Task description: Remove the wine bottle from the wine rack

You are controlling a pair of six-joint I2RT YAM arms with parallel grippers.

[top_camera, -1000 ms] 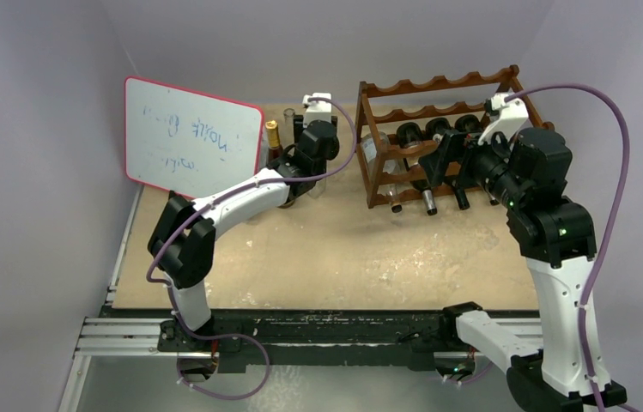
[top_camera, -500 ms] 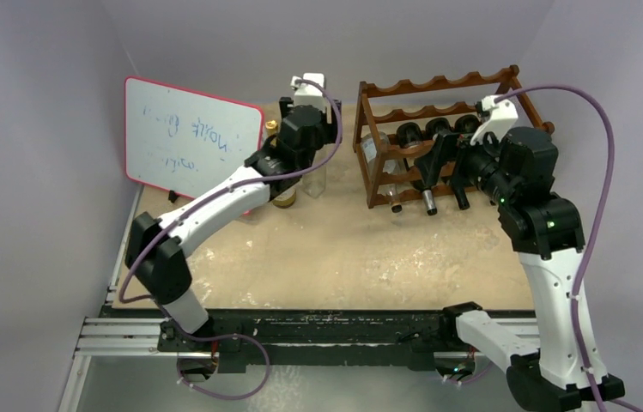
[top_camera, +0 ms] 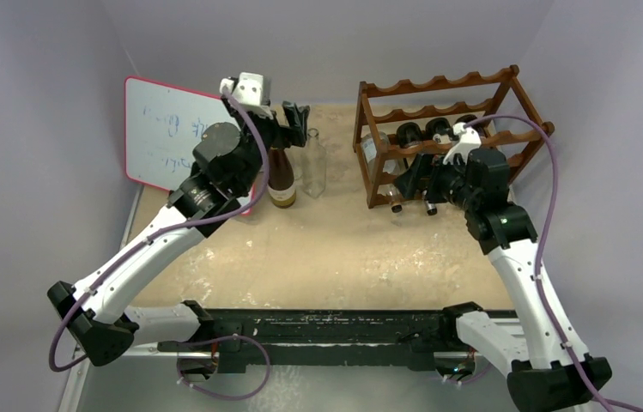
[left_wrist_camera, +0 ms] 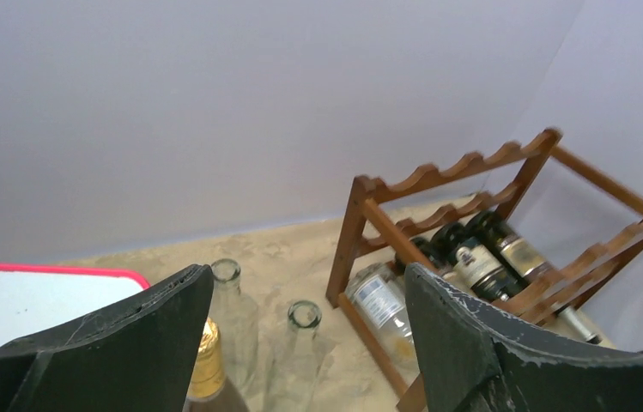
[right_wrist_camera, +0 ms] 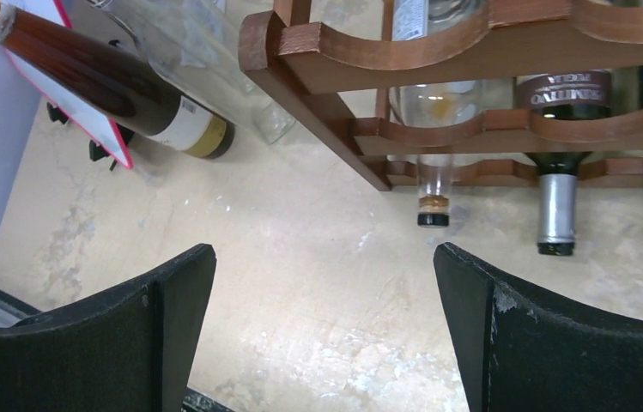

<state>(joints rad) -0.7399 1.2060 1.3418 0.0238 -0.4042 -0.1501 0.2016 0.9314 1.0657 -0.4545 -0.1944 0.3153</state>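
Observation:
The reddish-brown wine rack (top_camera: 448,110) stands at the back right and also shows in the left wrist view (left_wrist_camera: 369,223) and the right wrist view (right_wrist_camera: 438,47). A clear bottle (top_camera: 377,151) and three dark wine bottles (top_camera: 436,130) lie in it, necks toward me. In the right wrist view the clear bottle's neck (right_wrist_camera: 433,193) and a dark bottle's neck (right_wrist_camera: 555,206) stick out of the lowest rail. My right gripper (top_camera: 416,178) is open and empty, raised in front of the rack's left end (right_wrist_camera: 324,257). My left gripper (top_camera: 294,116) is open and empty, raised above the standing bottles (left_wrist_camera: 307,279).
A brown bottle with a gold cap (top_camera: 281,178) and two clear bottles (left_wrist_camera: 304,319) (left_wrist_camera: 226,276) stand left of the rack. A red-edged whiteboard (top_camera: 163,137) leans at the back left. The grey back wall is close behind the rack.
My left arm has swung up and to the left, and its gripper now sits high above the standing bottles. My right arm has dropped lower and moved left along the rack's front.

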